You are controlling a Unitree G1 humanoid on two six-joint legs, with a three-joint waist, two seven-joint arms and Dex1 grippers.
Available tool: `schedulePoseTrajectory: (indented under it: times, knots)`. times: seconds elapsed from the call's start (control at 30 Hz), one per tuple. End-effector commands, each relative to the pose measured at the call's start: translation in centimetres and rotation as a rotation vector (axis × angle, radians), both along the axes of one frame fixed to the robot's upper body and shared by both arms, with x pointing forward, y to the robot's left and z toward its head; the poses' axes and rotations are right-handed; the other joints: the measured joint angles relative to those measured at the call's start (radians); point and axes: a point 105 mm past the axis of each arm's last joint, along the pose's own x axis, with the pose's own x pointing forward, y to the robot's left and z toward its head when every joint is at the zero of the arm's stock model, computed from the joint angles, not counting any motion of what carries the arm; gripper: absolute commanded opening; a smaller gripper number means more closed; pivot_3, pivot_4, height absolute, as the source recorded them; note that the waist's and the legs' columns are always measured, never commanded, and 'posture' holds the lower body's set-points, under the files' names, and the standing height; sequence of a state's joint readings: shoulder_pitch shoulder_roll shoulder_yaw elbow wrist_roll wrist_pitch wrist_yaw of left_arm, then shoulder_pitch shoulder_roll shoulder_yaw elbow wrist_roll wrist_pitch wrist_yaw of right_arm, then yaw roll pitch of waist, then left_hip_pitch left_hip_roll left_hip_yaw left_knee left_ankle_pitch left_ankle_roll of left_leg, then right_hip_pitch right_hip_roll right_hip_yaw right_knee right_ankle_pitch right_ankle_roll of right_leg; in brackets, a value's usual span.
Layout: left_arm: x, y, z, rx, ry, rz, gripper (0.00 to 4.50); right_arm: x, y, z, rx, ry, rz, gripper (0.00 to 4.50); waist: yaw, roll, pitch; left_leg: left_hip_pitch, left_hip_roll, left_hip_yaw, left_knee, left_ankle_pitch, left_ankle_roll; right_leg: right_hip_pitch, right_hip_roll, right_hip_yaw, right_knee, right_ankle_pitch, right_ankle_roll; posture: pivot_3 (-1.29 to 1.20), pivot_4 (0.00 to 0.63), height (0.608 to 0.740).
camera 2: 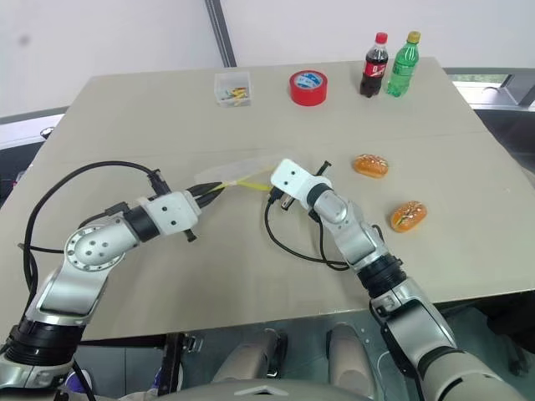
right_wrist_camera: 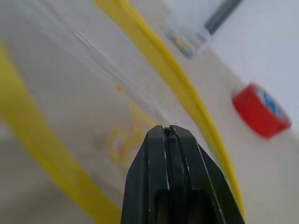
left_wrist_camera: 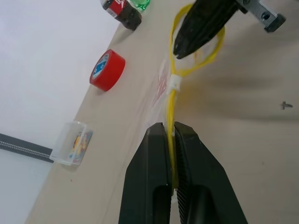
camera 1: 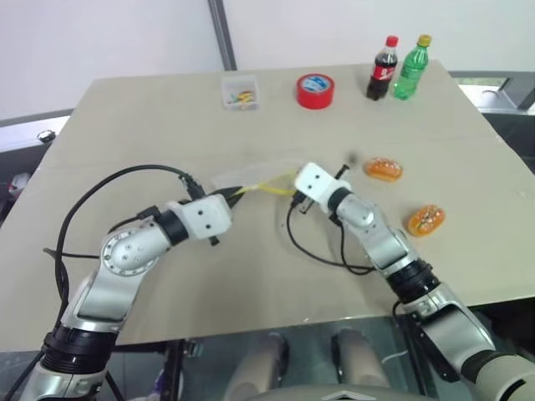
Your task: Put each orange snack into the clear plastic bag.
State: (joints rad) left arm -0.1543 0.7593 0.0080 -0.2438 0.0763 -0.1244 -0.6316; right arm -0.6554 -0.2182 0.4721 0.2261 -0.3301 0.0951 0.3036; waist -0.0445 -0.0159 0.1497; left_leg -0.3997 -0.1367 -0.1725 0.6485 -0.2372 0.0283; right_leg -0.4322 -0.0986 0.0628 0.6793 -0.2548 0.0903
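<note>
The thin, floppy clear plastic bag (camera 1: pixel 251 180) is pinched at its yellow edge by the clenched left gripper (left_wrist_camera: pixel 172 135). The right gripper (left_wrist_camera: pixel 198 28), clenched empty, is poked into its mouth. The light, slippery orange snacks (camera 1: pixel 384 170) are best grabbed across their sides.

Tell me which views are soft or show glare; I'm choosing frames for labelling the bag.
Right wrist view: the clear plastic bag and red tape roll are blurred, while the shut right gripper is sharper. Left wrist view: crisp on the left gripper pinching the bag's yellow strip. Left eye view: even light, soft shadows, the bag barely visible against the table.
</note>
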Motion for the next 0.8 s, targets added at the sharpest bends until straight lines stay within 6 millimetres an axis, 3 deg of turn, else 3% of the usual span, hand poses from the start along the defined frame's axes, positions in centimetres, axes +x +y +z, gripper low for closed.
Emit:
schedulePoseTrajectory:
  times: [0.03, 0.23, 0.4, 0.53, 0.67, 0.8]
  knots:
    - [0.4, -0.3, 1.0, -0.008, -0.058, -0.016, 0.00, -0.4, 1.5, 0.6, -0.153, -0.156, 0.095, 0.28, 0.001, 0.000, 0.000, 0.000, 0.000, 0.000, 0.000, 0.000, 0.000, 0.000, 0.000, 0.000, 0.000, 0.000, 0.000, 0.00, 0.150, 0.710]
    - [0.9, -0.4, 1.1, -0.025, -0.073, -0.007, 0.00, 0.4, 0.6, -0.7, -0.303, -0.238, 0.081, 2.32, 0.003, 0.000, 0.000, 0.000, 0.000, 0.000, 0.000, 0.000, 0.000, 0.000, 0.000, 0.000, 0.000, 0.000, 0.000, 0.00, 0.150, 0.710]
    - [1.3, -0.5, 0.8, -0.046, -0.067, 0.007, 0.00, 0.8, -0.6, -0.3, -0.330, -0.273, 0.049, 4.47, 0.001, 0.000, 0.000, 0.000, 0.000, 0.000, 0.000, 0.000, 0.000, 0.000, 0.000, 0.000, 0.000, 0.000, 0.000, 0.00, 0.150, 0.710]
    - [2.3, -0.2, 0.8, -0.091, -0.048, 0.060, 0.00, 0.6, -1.4, 1.2, -0.284, -0.283, 0.038, 4.47, 0.004, 0.000, 0.000, 0.000, 0.000, 0.000, 0.000, 0.000, 0.000, 0.000, 0.001, 0.000, 0.000, 0.000, 0.000, 0.00, 0.150, 0.710]
    - [3.5, 0.0, 0.6, -0.126, -0.017, 0.119, 0.00, -0.4, -3.2, 3.1, -0.076, -0.134, 0.013, 4.47, 0.006, -0.001, 0.000, -0.001, 0.000, -0.001, 0.001, 0.000, 0.000, 0.001, 0.000, 0.000, -0.001, 0.000, 0.000, 0.00, 0.150, 0.710]
    - [4.1, 0.3, 0.7, -0.142, -0.017, 0.152, 0.00, 0.3, -9.1, 4.8, 0.073, 0.015, -0.176, 4.47, 0.004, -0.001, 0.000, -0.001, 0.000, -0.001, 0.001, 0.000, 0.000, 0.001, 0.000, 0.000, 0.000, 0.000, 0.000, 0.00, 0.150, 0.710]
